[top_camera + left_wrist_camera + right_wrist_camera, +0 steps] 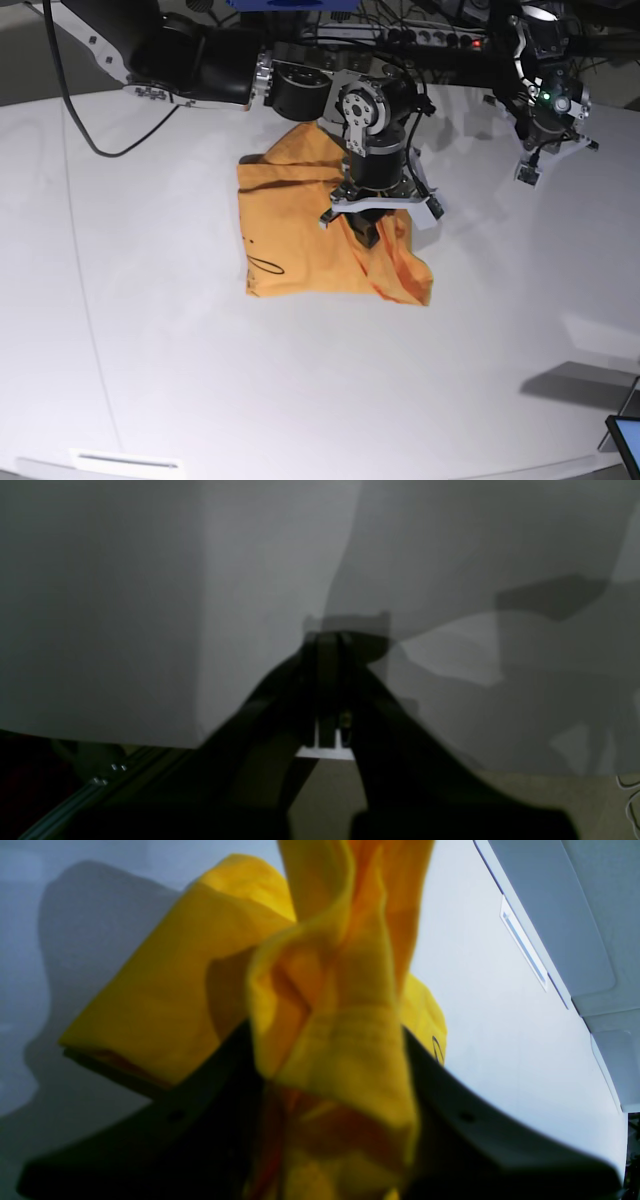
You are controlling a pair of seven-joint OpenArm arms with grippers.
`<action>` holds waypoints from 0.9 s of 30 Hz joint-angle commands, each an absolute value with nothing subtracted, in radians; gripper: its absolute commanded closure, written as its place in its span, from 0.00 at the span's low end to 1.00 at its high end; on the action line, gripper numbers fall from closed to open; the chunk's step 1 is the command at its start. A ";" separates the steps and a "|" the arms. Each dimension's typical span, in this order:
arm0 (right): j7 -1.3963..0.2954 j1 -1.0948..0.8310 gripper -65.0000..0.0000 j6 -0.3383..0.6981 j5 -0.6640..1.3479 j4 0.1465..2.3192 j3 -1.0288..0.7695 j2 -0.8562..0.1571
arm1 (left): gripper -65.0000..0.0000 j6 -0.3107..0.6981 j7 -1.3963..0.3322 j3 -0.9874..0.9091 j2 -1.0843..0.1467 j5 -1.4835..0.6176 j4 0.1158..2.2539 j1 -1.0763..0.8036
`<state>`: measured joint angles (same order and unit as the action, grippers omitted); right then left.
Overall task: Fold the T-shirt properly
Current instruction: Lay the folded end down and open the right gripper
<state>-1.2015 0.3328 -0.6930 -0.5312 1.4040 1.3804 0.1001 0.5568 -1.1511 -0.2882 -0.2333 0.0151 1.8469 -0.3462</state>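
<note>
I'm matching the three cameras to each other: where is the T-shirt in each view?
Left wrist: not in it; only bare table beyond the shut left gripper.
Right wrist: T-shirt fills the centre, bunched in the right gripper.
Base: T-shirt centre, under that gripper.
Shared landmark: the white table.

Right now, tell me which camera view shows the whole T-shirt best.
The base view: the T-shirt lies partly folded on the white table, its outline and black lettering visible. The right wrist view shows only a bunched fold in the right gripper. The left wrist view shows none of it.
</note>
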 commanded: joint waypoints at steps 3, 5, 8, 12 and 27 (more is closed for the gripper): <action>-1.178 0.355 0.81 -0.698 -0.565 1.425 1.372 0.119 | 1.00 0.559 -1.155 -0.294 -0.240 0.015 1.850 -0.349; -1.178 0.355 0.81 -0.698 -0.567 1.425 1.372 0.119 | 1.00 0.559 -1.155 -0.294 -0.240 0.015 1.850 -0.349; -1.178 0.361 0.73 -0.698 -0.561 1.425 1.371 0.120 | 1.00 0.559 -1.155 -0.294 -0.240 0.015 1.850 -0.348; -1.170 0.361 0.26 -0.698 -0.521 1.425 1.360 0.120 | 1.00 0.559 -1.155 -0.294 -0.240 0.015 1.850 -0.348; -1.152 0.331 0.00 -0.698 -0.453 1.603 1.389 0.122 | 1.00 0.559 -1.155 -0.294 -0.240 0.015 1.850 -0.348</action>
